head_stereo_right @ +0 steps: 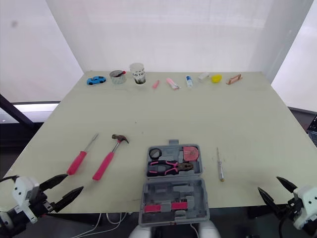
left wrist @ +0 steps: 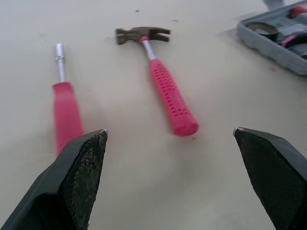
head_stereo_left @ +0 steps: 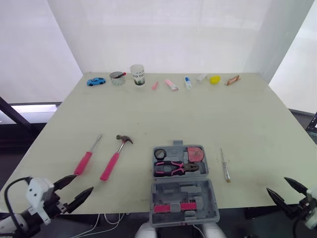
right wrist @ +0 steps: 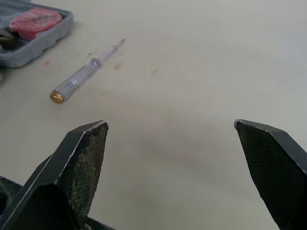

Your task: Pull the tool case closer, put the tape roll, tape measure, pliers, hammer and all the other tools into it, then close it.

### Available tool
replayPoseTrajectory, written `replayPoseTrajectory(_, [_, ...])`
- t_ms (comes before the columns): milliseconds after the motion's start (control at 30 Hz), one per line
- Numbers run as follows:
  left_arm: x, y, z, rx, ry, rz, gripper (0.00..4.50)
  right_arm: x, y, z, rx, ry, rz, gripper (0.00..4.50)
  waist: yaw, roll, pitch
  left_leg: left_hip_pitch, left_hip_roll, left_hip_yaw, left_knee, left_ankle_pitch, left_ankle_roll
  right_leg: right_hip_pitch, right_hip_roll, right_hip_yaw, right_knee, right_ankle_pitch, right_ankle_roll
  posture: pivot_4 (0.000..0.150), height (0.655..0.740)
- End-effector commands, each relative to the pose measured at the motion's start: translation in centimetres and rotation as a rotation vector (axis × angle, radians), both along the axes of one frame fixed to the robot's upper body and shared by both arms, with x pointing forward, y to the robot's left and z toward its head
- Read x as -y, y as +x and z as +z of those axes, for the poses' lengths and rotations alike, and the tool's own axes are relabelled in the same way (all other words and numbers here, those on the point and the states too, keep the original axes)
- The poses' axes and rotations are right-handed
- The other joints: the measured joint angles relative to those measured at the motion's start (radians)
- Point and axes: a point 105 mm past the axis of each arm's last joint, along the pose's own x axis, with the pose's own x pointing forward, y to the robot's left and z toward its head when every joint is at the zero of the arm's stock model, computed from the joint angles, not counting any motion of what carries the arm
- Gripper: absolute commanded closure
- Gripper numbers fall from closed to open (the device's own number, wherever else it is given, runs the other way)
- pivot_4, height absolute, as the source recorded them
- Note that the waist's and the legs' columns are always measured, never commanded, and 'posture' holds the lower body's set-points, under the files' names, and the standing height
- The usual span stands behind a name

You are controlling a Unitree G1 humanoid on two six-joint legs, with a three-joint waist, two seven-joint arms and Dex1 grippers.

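Both pincers hang at the near edge of the pale table point(head_stereo_left: 198, 114), the left pincer point(head_stereo_left: 83, 183) and the right pincer point(head_stereo_left: 276, 184) each spread wide and empty. Just ahead of the left one lie a pink-handled steel hammer point(head_stereo_left: 115, 158) and a pink-handled driver point(head_stereo_left: 85, 159), side by side. Between the pincers sits the open grey plastic tool case point(head_stereo_left: 173, 191), holding pink-and-black pliers point(head_stereo_left: 173, 168), a black tape roll point(head_stereo_left: 160, 153) and a red tape measure point(head_stereo_left: 195, 153). Ahead of the right pincer lies a slim clear-handled screwdriver point(head_stereo_left: 225, 167), near the case.

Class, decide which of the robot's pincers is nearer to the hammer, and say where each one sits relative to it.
Left. The left pincer hovers open just short of the hammer handle's end, slightly to its left. The right pincer is far to its right, beyond the tool case.
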Motion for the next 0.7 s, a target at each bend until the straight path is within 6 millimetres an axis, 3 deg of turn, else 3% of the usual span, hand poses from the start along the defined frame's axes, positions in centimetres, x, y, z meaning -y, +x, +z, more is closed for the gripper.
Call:
replayPoseTrajectory(33, [1.7,1.0,1.2,0.029,0.042,-0.094,0.00,-1.6,1.0,1.3,0.019,0.009,0.091,0.08,0.001,0.000,0.000,0.000,0.000,0.000,0.000,0.000,0.000,0.000,0.001,-0.001,0.000,0.000,0.000,0.150,0.7400])
replayPoseTrajectory(333, [6.5,3.3,1.2,0.009,0.071,-0.330,0.00,-7.9,4.0,1.6,-0.020,-0.076,0.360,0.08,-0.001,0.000,0.000,0.000,-0.002,0.002,0.000,0.000,0.000,0.001,0.002,-0.001,0.000,0.000,0.000,0.150,0.7400])
replayPoseTrajectory(467, [7.9,3.9,0.8,-0.017,0.076,-0.421,1.72,-9.6,5.1,1.7,-0.027,-0.105,0.445,0.00,0.000,0.000,0.000,0.001,-0.002,0.001,0.003,0.000,0.000,0.002,0.003,-0.001,0.002,0.000,0.000,0.150,0.7400])
replayPoseTrajectory(567, [8.5,4.0,0.5,-0.044,0.080,-0.474,3.24,-10.5,6.0,2.0,-0.020,-0.102,0.474,1.33,0.000,0.000,0.000,0.000,-0.002,0.001,0.003,0.000,0.000,0.002,0.004,-0.001,0.002,0.001,0.001,0.150,0.7400])
replayPoseTrajectory(633, [9.2,3.6,-0.1,-0.082,0.078,-0.527,4.41,-11.7,6.2,1.9,-0.035,-0.100,0.531,2.51,0.000,0.000,0.000,0.000,-0.002,0.001,0.003,0.000,0.000,0.002,0.004,-0.001,0.001,0.002,0.002,0.150,0.7400])
replayPoseTrajectory(700, [9.4,3.4,-0.3,-0.101,0.075,-0.552,4.50,-12.3,6.3,1.7,-0.044,-0.106,0.561,3.45,-0.001,0.000,0.000,0.000,-0.002,0.001,0.003,0.000,0.000,0.002,0.004,-0.001,0.001,0.002,0.002,0.150,0.7400])
